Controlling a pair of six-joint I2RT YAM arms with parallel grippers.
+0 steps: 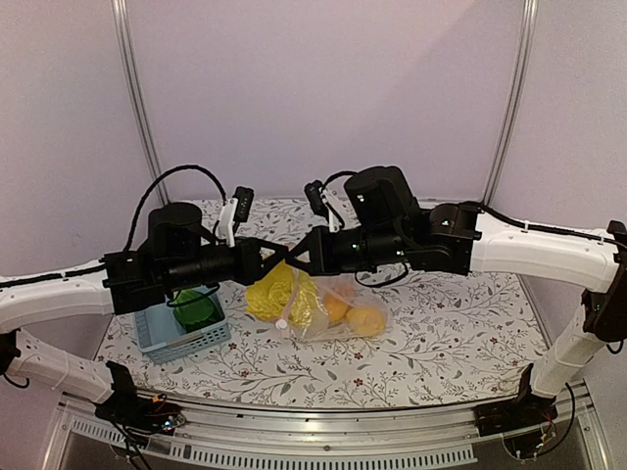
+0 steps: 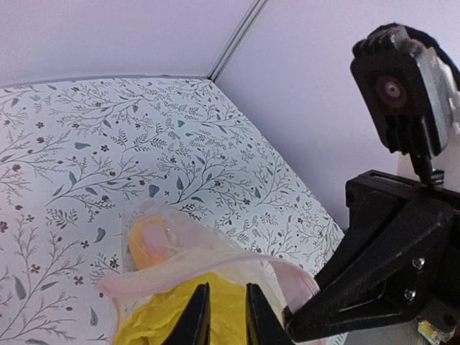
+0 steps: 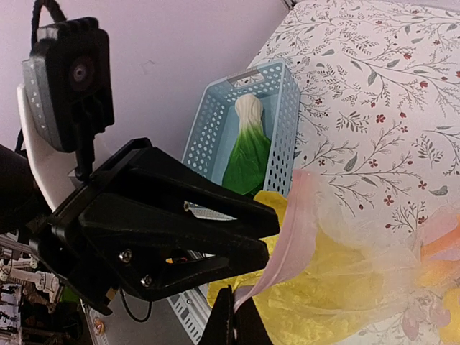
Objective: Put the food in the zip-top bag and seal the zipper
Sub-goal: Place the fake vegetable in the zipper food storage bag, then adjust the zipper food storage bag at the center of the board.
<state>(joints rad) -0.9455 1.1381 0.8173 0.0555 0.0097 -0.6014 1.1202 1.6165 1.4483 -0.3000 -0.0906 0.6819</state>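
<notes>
The clear zip-top bag (image 1: 306, 321) lies mid-table, its mouth lifted. Inside are the pale-yellow napa cabbage (image 1: 269, 296), the orange fruit (image 1: 338, 305) and the round yellow fruit (image 1: 366, 320). My right gripper (image 3: 231, 316) is shut on the pinkish zipper strip (image 3: 287, 244) at the mouth edge. My left gripper (image 2: 226, 316) hovers just over the cabbage (image 2: 158, 316) at the mouth with its jaws narrowly apart and nothing between them. The two grippers (image 1: 266, 262) (image 1: 297, 257) nearly touch tip to tip. The dark-green bok choy (image 3: 248, 147) lies in the blue basket (image 3: 208, 136).
The light-blue slotted basket (image 1: 186, 343) sits at the front left under my left arm. The flowered tablecloth (image 1: 441, 333) runs to the purple back wall, with two metal posts (image 1: 137, 98) at the back corners.
</notes>
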